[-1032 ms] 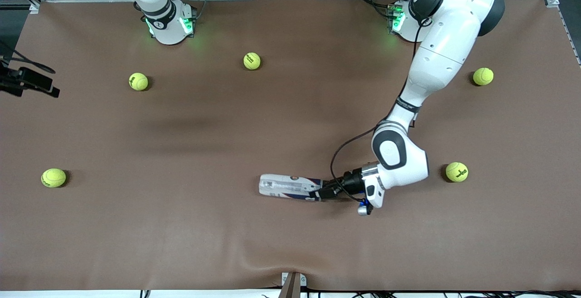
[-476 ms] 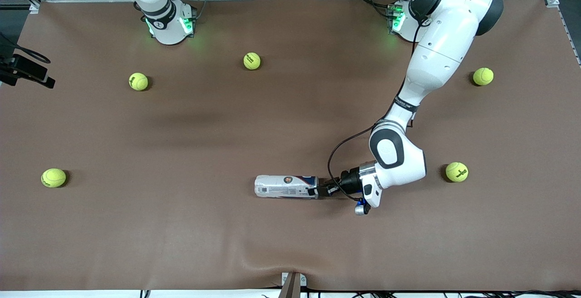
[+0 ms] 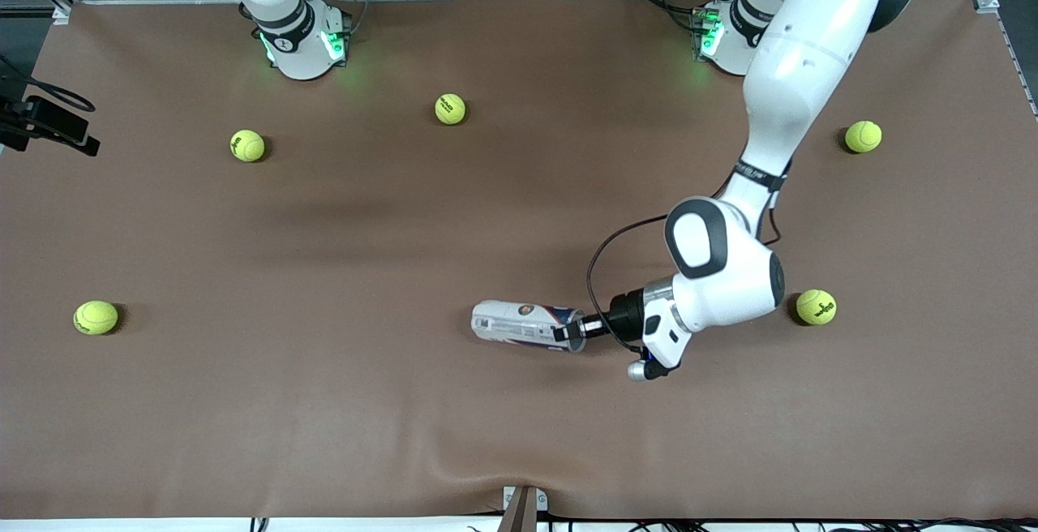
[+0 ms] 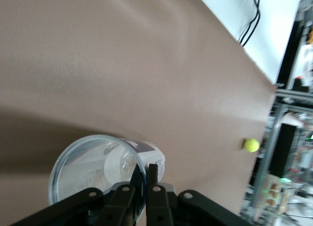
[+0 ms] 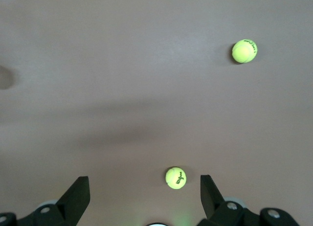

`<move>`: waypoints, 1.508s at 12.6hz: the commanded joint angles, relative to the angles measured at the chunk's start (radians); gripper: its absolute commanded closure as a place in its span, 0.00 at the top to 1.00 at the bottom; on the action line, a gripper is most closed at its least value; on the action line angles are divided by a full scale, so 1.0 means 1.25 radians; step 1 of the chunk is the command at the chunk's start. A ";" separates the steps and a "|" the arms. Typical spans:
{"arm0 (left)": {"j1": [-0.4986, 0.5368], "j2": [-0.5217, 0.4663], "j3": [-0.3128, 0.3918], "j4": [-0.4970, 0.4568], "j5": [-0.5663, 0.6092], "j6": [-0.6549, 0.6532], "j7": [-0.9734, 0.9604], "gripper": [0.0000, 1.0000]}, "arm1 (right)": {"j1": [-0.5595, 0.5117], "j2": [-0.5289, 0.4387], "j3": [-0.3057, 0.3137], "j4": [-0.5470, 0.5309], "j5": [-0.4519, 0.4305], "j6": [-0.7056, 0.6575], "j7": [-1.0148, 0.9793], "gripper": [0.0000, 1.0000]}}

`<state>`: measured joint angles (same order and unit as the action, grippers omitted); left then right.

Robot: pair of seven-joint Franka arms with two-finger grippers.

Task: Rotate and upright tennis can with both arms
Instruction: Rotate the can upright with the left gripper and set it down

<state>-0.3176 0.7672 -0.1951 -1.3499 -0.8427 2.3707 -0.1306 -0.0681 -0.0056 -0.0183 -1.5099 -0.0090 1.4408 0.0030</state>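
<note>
The tennis can (image 3: 523, 323) is held tilted above the brown table, nearer the front camera than the middle, with its open end toward the left arm's end. My left gripper (image 3: 572, 329) is shut on the rim of that open end, one finger inside and one outside. The left wrist view shows the can's open mouth (image 4: 88, 169) with my left gripper (image 4: 145, 169) pinching its clear rim. My right gripper (image 5: 144, 196) is open and empty, high over the table near the right arm's base, and that arm waits.
Several yellow-green tennis balls lie scattered on the table: one (image 3: 816, 306) close beside my left arm's wrist, one (image 3: 863, 136) farther off, others (image 3: 450, 108) (image 3: 247, 145) near the right arm's base, and one (image 3: 96, 317) at the right arm's end.
The can has rolled so its label shows differently, and has shifted toward the left arm's end with my left gripper. The left arm's elbow has risen.
</note>
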 commanded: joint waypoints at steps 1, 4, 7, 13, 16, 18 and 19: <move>-0.084 -0.103 0.009 -0.069 0.171 -0.008 -0.159 0.00 | 0.007 0.000 0.000 0.011 -0.021 -0.008 0.016 1.00; -0.180 -0.125 0.009 -0.059 0.462 -0.008 -0.388 0.00 | 0.009 0.000 0.001 0.011 -0.015 -0.011 0.015 1.00; -0.226 -0.153 0.010 -0.060 0.670 -0.032 -0.546 0.00 | 0.009 0.000 0.002 0.011 -0.009 -0.013 0.011 1.00; -0.293 -0.138 0.012 -0.061 0.979 -0.093 -0.621 0.00 | 0.009 0.000 0.002 0.015 -0.009 -0.011 0.010 1.00; -0.309 -0.107 0.015 -0.061 1.058 -0.093 -0.621 0.00 | 0.009 0.001 0.002 0.016 -0.007 -0.003 0.010 1.00; -0.315 -0.096 0.014 -0.060 1.063 -0.093 -0.621 0.12 | 0.009 0.001 0.002 0.016 -0.009 -0.002 0.010 1.00; -0.315 -0.097 0.014 -0.060 1.063 -0.091 -0.622 0.78 | 0.009 0.001 0.001 0.016 -0.007 -0.003 0.010 1.00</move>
<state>-0.7037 0.6325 -0.1877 -1.4298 0.4543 2.2646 -0.8894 -0.0617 -0.0056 -0.0149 -1.5035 -0.0181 1.4428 0.0031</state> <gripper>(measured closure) 0.890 0.000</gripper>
